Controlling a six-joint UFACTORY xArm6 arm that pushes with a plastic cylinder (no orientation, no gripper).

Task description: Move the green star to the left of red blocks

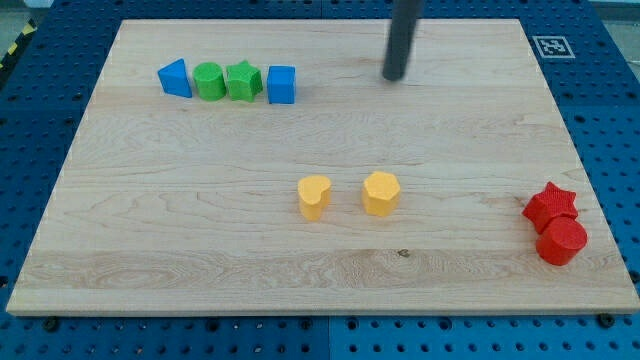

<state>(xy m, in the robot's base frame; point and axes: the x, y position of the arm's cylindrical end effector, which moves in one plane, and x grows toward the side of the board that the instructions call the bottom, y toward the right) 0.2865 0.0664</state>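
The green star [243, 80] is shown near the view's top left of the wooden tabletop [200, 230], third in a tight row: a blue triangular block [175, 78] at the row's left end, a green cylinder [209, 81] touching the star on its left, and a blue cube [281, 84] just beside it on its right. No claw is fitted, so nothing can be clenched or released; the arm ends in a dark rod whose tip [394, 76] rests near the top edge, well to the right of the row and at about the same height in the view. From the tip the star therefore lies toward the view's left, with the blue cube standing between them. The red blocks, a red star [551, 205] and a red cylinder [562, 241] touching each other, are seen close to the right edge, toward the bottom. The star's goal, the bare board to their left, lies down and to the right, across the tabletop. A yellow heart-like block [314, 196] and a yellow hexagonal block [381, 192] stand near the centre, close to that diagonal path. It is judged that the star must be approached from above and to its left, where little room is left by its neighbours and the top edge.
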